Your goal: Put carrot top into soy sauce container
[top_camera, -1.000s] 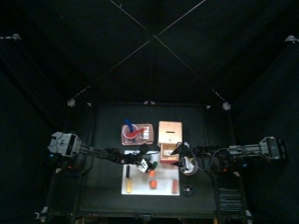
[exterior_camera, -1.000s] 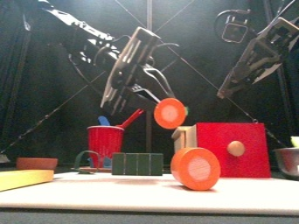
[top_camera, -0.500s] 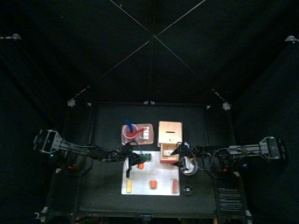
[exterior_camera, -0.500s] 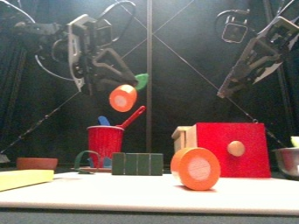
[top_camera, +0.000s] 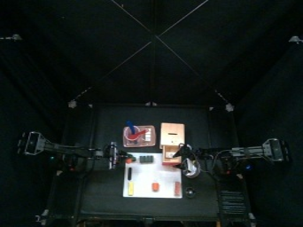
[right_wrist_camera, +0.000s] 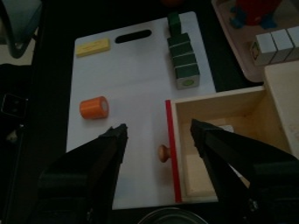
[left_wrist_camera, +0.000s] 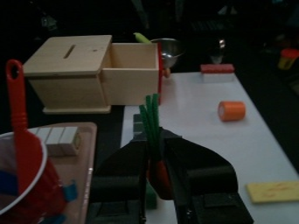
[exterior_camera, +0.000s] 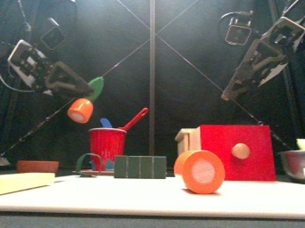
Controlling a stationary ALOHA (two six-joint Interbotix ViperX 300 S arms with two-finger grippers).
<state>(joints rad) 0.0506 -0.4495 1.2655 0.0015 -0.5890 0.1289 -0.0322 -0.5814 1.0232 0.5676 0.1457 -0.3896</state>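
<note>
Orange carrot top w/ green leaf stub (exterior_camera: 80, 109) hangs in mid-air at the table's left side, higher than the red plastic cup (exterior_camera: 107, 144) and a bit left of it, touching nothing else. The left gripper (left_wrist_camera: 159, 159) is clenched on its green leaves, their ends poking out past the jaw tips. Prob. gripped that way so the piece can be tipped or dropped orange-end free. Carried high, likely to clear the utensil handles sticking up from the cup.

Soy sauce container: can't tell for sure which item it is. Candidates below are the cup and the dark green segmented block (exterior_camera: 141, 166) just beside it. So the drop isn't done yet; the carrot top needs lining up over the right opening first.

Right gripper (right_wrist_camera: 160, 144) hovers w/ jaws spread, holding nothing, over the pulled-out red drawer of the pale wooden box (exterior_camera: 234, 151). It's parked well apart from the left arm, prob. to keep out of the way.

Round orange carrot slice (exterior_camera: 199, 171) stands on edge at the front, untouched.
</note>
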